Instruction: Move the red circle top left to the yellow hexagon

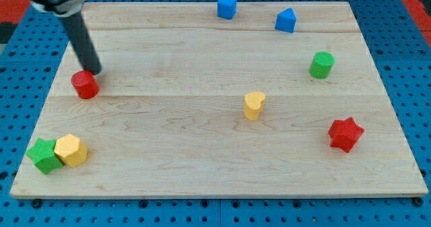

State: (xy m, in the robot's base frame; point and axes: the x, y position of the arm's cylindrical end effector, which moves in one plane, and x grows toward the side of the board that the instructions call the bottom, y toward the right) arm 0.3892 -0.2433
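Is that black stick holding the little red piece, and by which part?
Nothing is held. My tip only sits against the red circle's upper right edge; it can only push.

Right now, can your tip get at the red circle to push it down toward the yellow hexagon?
Probably yes. My tip sits right at the red circle's upper right edge, with nothing between them. The board toward the yellow hexagon looks free; only the green star touches it.

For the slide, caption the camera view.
My tip touches the red circle, above the yellow hexagon.
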